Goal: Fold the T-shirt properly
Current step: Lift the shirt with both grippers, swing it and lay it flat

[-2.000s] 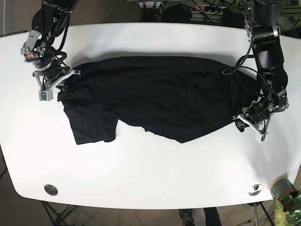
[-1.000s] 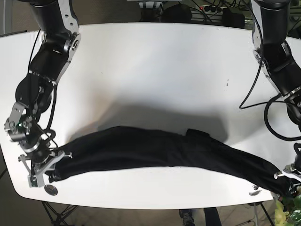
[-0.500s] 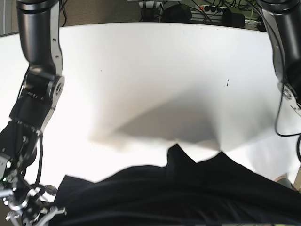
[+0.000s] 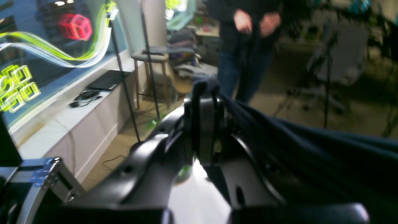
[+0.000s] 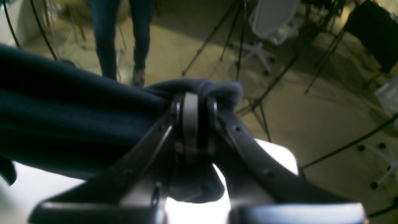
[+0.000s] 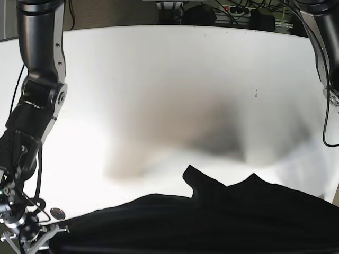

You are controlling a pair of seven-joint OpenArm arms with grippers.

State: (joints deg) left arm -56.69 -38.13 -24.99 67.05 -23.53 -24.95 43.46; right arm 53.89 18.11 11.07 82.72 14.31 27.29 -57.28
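Observation:
The black T-shirt (image 6: pixel 212 222) hangs in the air close to the base camera, off the white table (image 6: pixel 159 79), and fills the bottom of that view. My right gripper (image 5: pixel 193 104) is shut on a bunched edge of the T-shirt (image 5: pixel 62 109), which stretches away to the left. In the base view the right gripper (image 6: pixel 45 239) sits at the bottom left, at the cloth's end. My left gripper (image 4: pixel 203 102) is shut on another edge, and the T-shirt (image 4: pixel 311 146) runs off to the right. The left gripper is outside the base view.
A round metal grommet (image 6: pixel 57 214) sits in the table near its front left. The left arm (image 6: pixel 331 95) runs down the right edge. A person (image 4: pixel 248 37), tripods and a chair (image 5: pixel 270 18) stand on the floor beyond the table.
Both grippers have raised the T-shirt from lying spread on the table up to the camera. Since half a second ago it hangs slightly lower in the frame.

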